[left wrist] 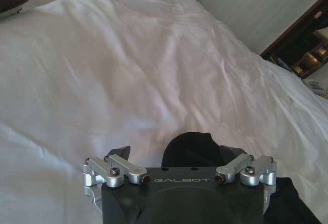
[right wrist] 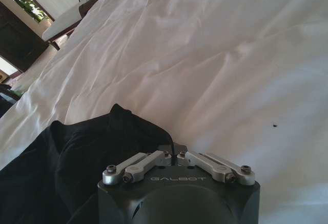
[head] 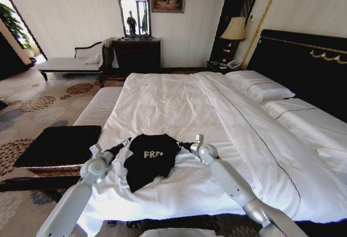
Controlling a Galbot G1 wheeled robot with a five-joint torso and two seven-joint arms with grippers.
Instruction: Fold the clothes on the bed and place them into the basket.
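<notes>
T-shirt [head: 149, 160] job looks early: on the big white bed [head: 179, 107] the shirt lies bunched near the foot edge, not neatly folded, and the basket [head: 57, 146] beside the bed holds nothing. Left hand [head: 126, 142] is spread at one side of the shirt; right hand [head: 181, 145] is pressed together at its other edge.
</notes>
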